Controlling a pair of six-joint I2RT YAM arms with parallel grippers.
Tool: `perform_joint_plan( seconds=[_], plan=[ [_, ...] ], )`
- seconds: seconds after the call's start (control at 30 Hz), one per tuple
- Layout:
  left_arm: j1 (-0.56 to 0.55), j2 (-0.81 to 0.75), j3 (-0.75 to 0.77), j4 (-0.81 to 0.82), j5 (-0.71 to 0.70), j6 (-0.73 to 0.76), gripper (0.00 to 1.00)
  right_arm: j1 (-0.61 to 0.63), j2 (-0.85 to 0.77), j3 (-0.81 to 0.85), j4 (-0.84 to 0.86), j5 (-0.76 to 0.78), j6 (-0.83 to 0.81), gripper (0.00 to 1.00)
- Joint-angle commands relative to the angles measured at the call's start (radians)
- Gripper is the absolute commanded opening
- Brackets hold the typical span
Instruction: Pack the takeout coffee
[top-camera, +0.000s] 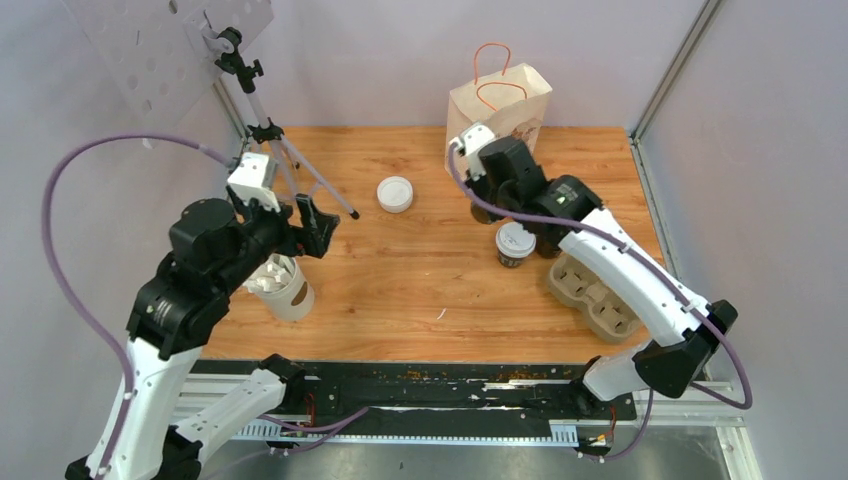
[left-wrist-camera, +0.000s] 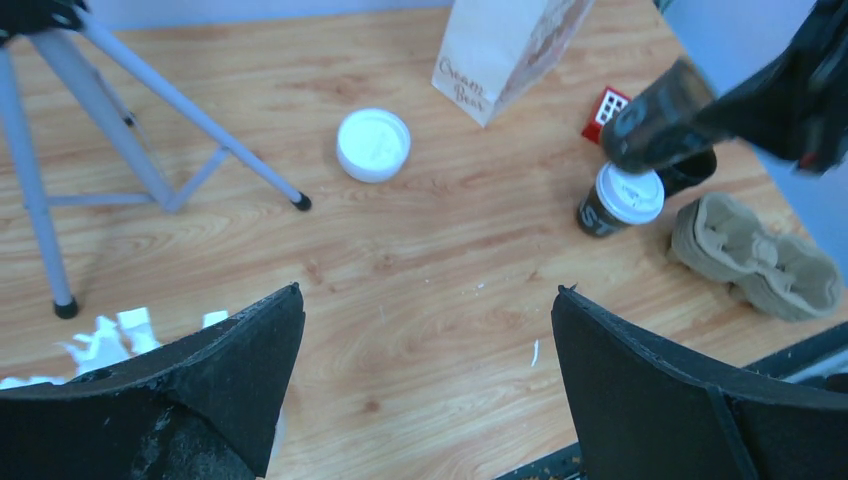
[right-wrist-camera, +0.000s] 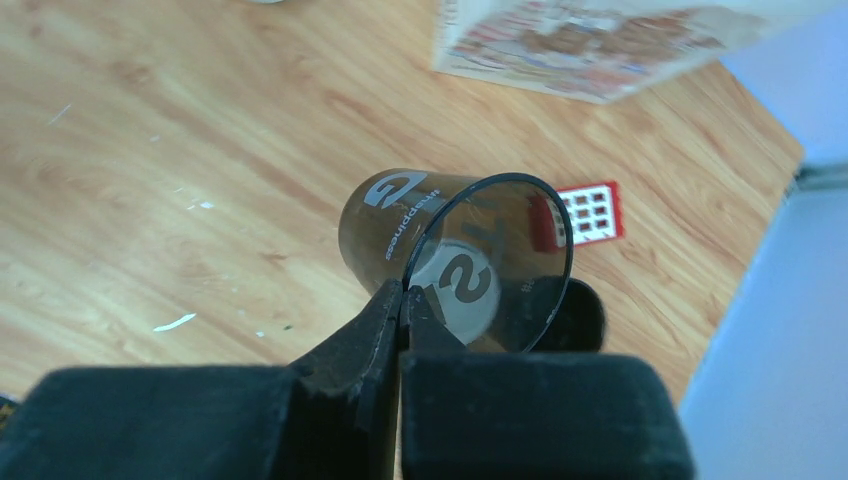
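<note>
Cardboard first: the carrier (top-camera: 590, 290) lies at the right of the tabletop (top-camera: 420, 290), its wells empty, likely waiting for the coffees. One lidded coffee cup (top-camera: 515, 243) stands upright just beside it. We note the right claw (right-wrist-camera: 403, 295) pinched on the rim of a dark cup (right-wrist-camera: 420, 215), tilted, no lid seen; a rim hold suits lowering it into a well, we judge. The left claw (left-wrist-camera: 428, 292) hangs spread, empty. The pale cup (top-camera: 285, 290) holds white scraps. The paper bag (top-camera: 500, 105) hides its inside.

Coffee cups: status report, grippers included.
Left gripper open, empty. Right gripper shut on rim of lidless dark cup. One lidded coffee cup stands beside cup carrier, unpacked. Paper bag close behind.
</note>
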Motion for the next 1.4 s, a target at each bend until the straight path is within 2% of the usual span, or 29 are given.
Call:
perform_joint_plan(
  seconds=[0.0, 0.17, 0.23, 0.3, 0.4, 0.63, 0.87, 0.97, 1.13, 1.37],
  plan=[
    [0.004, -0.033, 0.086, -0.051, -0.111, -0.011, 1.00, 0.112, 0.020, -0.076, 0.114, 0.011, -0.028, 0.00],
    [0.003, -0.042, 0.159, -0.121, -0.153, 0.013, 1.00, 0.249, 0.098, -0.149, 0.174, 0.012, -0.073, 0.00],
    [0.004, -0.046, 0.175, -0.139, -0.159, 0.017, 1.00, 0.300, 0.133, -0.162, 0.180, -0.037, -0.128, 0.00],
    [0.003, -0.058, 0.170, -0.139, -0.169, 0.017, 1.00, 0.355, 0.158, -0.182, 0.191, -0.085, -0.196, 0.00],
    [0.004, -0.083, 0.146, -0.122, -0.194, 0.022, 1.00, 0.428, 0.193, -0.228, 0.226, -0.051, -0.269, 0.00],
    [0.004, -0.077, 0.146, -0.130, -0.223, 0.051, 1.00, 0.520, 0.211, -0.325, 0.265, 0.013, -0.302, 0.00],
    [0.003, -0.069, 0.116, -0.129, -0.211, 0.082, 1.00, 0.567, 0.175, -0.415, 0.319, 0.009, -0.280, 0.00],
    [0.004, -0.048, 0.104, -0.151, -0.239, 0.094, 1.00, 0.570, 0.169, -0.424, 0.329, 0.010, -0.270, 0.07],
    [0.004, -0.001, 0.107, -0.176, -0.245, 0.097, 1.00, 0.574, 0.139, -0.403, 0.316, 0.007, -0.254, 0.33],
    [0.003, 0.082, 0.141, -0.181, -0.169, 0.129, 1.00, 0.569, 0.018, -0.366, 0.290, -0.017, -0.211, 0.52]
  ],
)
